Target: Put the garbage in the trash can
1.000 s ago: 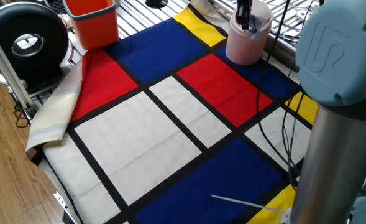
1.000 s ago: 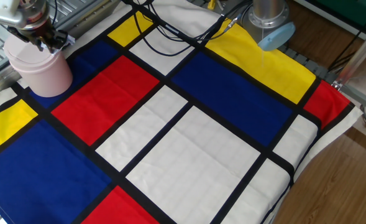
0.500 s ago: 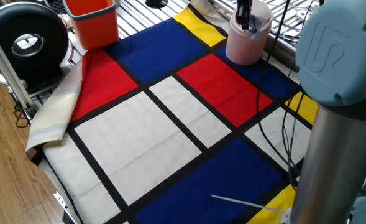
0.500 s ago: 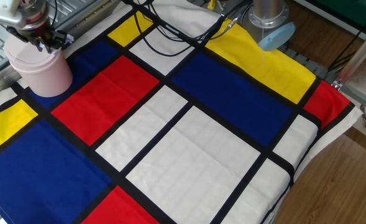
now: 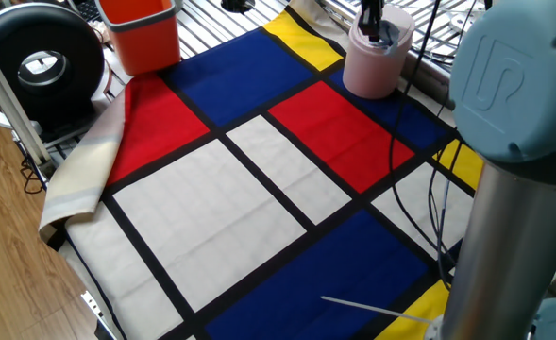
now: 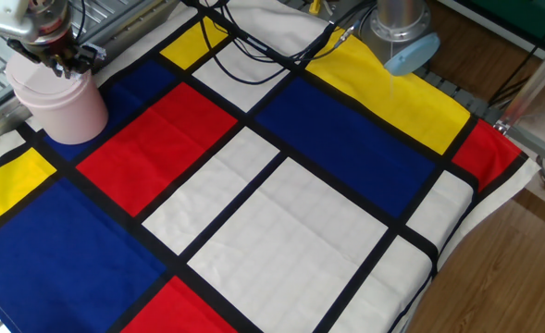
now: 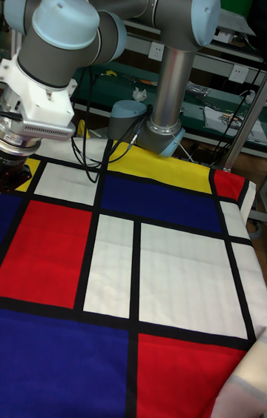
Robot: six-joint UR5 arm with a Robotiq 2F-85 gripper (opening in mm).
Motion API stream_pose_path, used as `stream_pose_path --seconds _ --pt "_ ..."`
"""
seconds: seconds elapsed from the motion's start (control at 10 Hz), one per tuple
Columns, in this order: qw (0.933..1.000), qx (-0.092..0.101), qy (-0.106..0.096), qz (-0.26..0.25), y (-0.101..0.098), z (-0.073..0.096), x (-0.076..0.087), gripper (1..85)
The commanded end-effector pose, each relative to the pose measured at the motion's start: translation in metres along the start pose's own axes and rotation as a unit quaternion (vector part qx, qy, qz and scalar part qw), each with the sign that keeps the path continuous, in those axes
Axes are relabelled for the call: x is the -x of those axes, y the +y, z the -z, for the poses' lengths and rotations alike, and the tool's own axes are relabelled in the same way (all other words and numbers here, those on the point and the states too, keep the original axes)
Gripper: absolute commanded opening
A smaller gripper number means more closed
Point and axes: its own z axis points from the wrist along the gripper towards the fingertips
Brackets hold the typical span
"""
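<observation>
I am holding the gripper (image 6: pixel 64 63) at the trash can (image 6: pixel 61 104) mouth; finger spread unreadable. Garbage not visible. Orange bin (image 5: pixel 143 36) is standing well apart.

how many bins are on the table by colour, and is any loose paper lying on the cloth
pale pink cylindrical plastic bin: 1, with the gripper at its top
orange square-sided plastic bin: 1
loose crumpled paper in view on the colour-block cloth: 0
total: 2 bins
</observation>
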Motion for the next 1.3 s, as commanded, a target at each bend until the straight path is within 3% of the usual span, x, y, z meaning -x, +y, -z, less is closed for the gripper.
stream_pose_path --seconds 0.0,0.3,0.4,0.6,1.2 --pt "0.9999 -0.009 -0.01 0.0 -0.005 0.001 0.004 15.7" --pt "0.9983 0.003 -0.047 0.034 0.001 -0.002 0.027 23.0" --pt "0.9979 0.003 -0.046 0.046 0.001 -0.003 0.028 35.3" --pt "0.9971 0.006 -0.048 0.059 0.002 -0.007 0.032 43.0" --pt "0.9962 -0.022 -0.029 0.079 -0.011 0.006 0.031 51.3"
